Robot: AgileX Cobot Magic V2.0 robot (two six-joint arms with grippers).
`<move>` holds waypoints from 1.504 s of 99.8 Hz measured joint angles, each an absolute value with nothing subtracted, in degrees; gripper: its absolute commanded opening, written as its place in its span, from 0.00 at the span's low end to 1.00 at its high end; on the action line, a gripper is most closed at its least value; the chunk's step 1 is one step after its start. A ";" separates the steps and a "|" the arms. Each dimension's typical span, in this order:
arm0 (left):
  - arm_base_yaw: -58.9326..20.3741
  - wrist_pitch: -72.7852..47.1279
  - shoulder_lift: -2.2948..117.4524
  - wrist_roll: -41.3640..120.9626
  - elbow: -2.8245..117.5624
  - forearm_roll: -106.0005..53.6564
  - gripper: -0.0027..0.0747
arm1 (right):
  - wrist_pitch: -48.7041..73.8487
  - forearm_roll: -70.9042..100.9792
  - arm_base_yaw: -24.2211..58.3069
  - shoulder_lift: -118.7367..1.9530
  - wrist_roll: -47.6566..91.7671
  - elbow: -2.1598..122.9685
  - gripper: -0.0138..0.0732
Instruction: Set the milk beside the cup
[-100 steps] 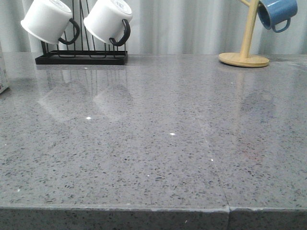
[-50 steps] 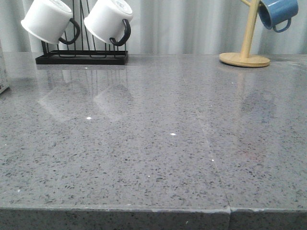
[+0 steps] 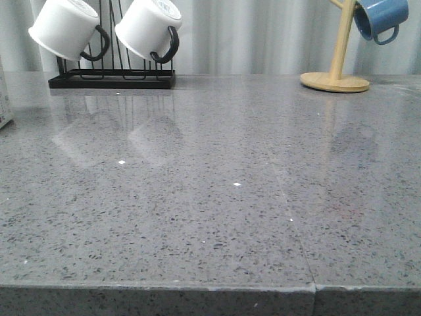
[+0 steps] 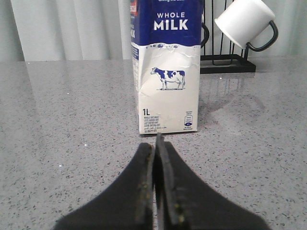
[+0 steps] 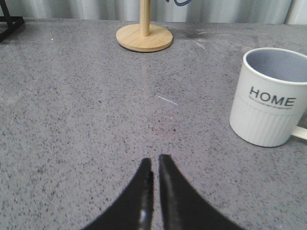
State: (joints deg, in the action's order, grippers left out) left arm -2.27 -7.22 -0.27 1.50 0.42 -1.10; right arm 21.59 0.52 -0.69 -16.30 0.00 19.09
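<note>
The milk (image 4: 167, 67) stands upright on the grey counter (image 3: 217, 197), its long axis vertical, straight ahead of the left gripper (image 4: 157, 143) with its cow-printed face turned toward the fingers. A strip of bare counter lies between the fingertips and the foot of the carton, so they are near but apart. The left fingers are pressed together with nothing between them; to my eye they must spread before they can take the carton's sides. In the front view only a sliver of the carton shows at the far left edge, which puts it well on the left arm's side. The cup (image 5: 269, 96), lettered "HOME", sits upright before the right gripper (image 5: 156, 165), off to one side of it and apart. That gripper's fingers are nearly closed too, a thin gap between them, holding nothing. I judge the left arm the nearer one for the milk.
</note>
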 measured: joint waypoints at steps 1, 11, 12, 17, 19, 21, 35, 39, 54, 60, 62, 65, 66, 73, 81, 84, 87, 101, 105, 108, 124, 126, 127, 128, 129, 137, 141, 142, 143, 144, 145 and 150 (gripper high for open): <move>-2.27 -7.22 -0.27 1.50 0.42 -1.10 0.01 | 21.38 0.65 -0.69 -16.76 0.00 19.09 0.49; -2.27 -7.22 -0.27 1.50 0.42 -1.10 0.01 | 18.25 2.02 -0.69 -20.05 0.00 19.09 0.69; -2.27 -7.22 -0.27 1.50 0.42 -1.10 0.01 | 17.73 2.13 -0.69 -20.55 0.00 19.09 0.69; -2.27 -7.22 -0.27 1.50 0.42 -1.10 0.01 | 15.92 2.51 -0.69 -22.32 0.00 19.09 0.70; -2.27 -7.22 -0.27 1.50 0.42 -1.10 0.01 | 15.01 2.56 -0.69 -23.08 0.00 19.09 0.70; -2.27 -7.22 -0.27 1.50 0.42 -1.10 0.01 | 14.06 2.65 -0.69 -23.86 0.00 19.09 0.70; -2.27 -7.22 -0.27 1.50 0.42 -1.10 0.01 | 6.10 2.79 -1.60 -29.16 0.00 19.09 0.70; -2.27 -7.22 -0.27 1.50 0.42 -1.10 0.01 | 3.97 2.83 -2.74 -30.50 0.00 19.09 0.70; -2.27 -7.22 -0.27 1.50 0.42 -1.10 0.01 | -3.52 2.91 -9.70 -36.48 0.00 19.09 0.70; -2.27 -7.22 -0.27 1.50 0.42 -1.10 0.01 | -5.32 2.91 -12.92 -38.69 0.00 19.09 0.70; -2.27 -7.22 -0.27 1.50 0.42 -1.10 0.01 | -5.93 2.91 -13.93 -39.52 0.00 19.09 0.70; -2.27 -7.22 -0.27 1.50 0.42 -1.10 0.01 | -6.95 2.91 -15.23 -40.64 0.00 19.09 0.70; -2.27 -7.22 -0.27 1.50 0.42 -1.10 0.01 | -7.16 2.91 -15.82 -41.17 0.00 19.09 0.70; -2.27 -7.22 -0.27 1.50 0.42 -1.10 0.01 | -9.27 2.91 -18.31 -43.89 0.00 19.09 0.70; -2.27 -7.22 -0.27 1.50 0.42 -1.10 0.01 | -11.36 2.91 -20.29 -47.03 0.00 19.09 0.70; -2.27 -7.22 -0.27 1.50 0.42 -1.10 0.01 | -12.23 2.91 -20.86 -48.52 0.00 19.09 0.70; -2.27 -7.22 -0.27 1.50 0.42 -1.10 0.01 | -12.75 2.91 -21.51 -49.76 0.00 19.09 0.70; -2.27 -7.22 -0.27 1.50 0.42 -1.10 0.01 | -15.36 2.91 -23.96 -55.51 0.00 19.18 0.70; -2.27 -7.22 -0.27 1.50 0.42 -1.10 0.01 | -16.60 2.91 -24.64 -56.99 0.00 19.18 0.70; -2.27 -7.22 -0.27 1.50 0.42 -1.10 0.01 | -17.45 2.91 -25.32 -57.91 0.00 19.18 0.70; -2.27 -7.22 -0.27 1.50 0.42 -1.10 0.01 | -22.26 2.54 -28.43 -62.29 0.00 19.18 0.70; -2.27 -7.22 -0.27 1.50 0.42 -1.10 0.01 | -22.61 2.43 -28.69 -62.79 0.00 19.18 0.70; -2.27 -7.22 -0.27 1.50 0.42 -1.10 0.01 | -22.71 2.28 -28.96 -62.96 0.00 19.18 0.70; -2.27 -7.22 -0.27 1.50 0.42 -1.10 0.01 | -22.89 2.15 -29.08 -63.13 0.00 19.18 0.70; -2.27 -7.22 -0.27 1.50 0.42 -1.10 0.01 | -22.87 2.02 -29.30 -63.44 0.00 19.18 0.70; -2.27 -7.22 -0.27 1.50 0.42 -1.10 0.01 | -24.05 1.13 -30.26 -65.16 0.67 19.18 0.70; -2.27 -7.22 -0.27 1.50 0.42 -1.10 0.01 | -24.93 0.71 -30.73 -66.02 1.18 19.18 0.70; -2.27 -7.22 -0.27 1.50 0.42 -1.10 0.01 | -25.30 0.64 -30.87 -66.15 1.17 19.18 0.70; -2.27 -7.22 -0.27 1.50 0.42 -1.10 0.01 | -25.51 0.59 -30.99 -66.43 1.30 19.18 0.70; -2.27 -7.22 -0.27 1.50 0.42 -1.10 0.01 | -25.72 0.60 -30.98 -66.57 1.42 19.18 0.70; -2.27 -7.22 -0.27 1.50 0.42 -1.10 0.01 | -26.16 0.47 -31.18 -66.81 1.41 19.18 0.70; -2.27 -7.22 -0.27 1.50 0.42 -1.10 0.01 | -27.78 0.36 -31.66 -67.69 1.75 19.18 0.70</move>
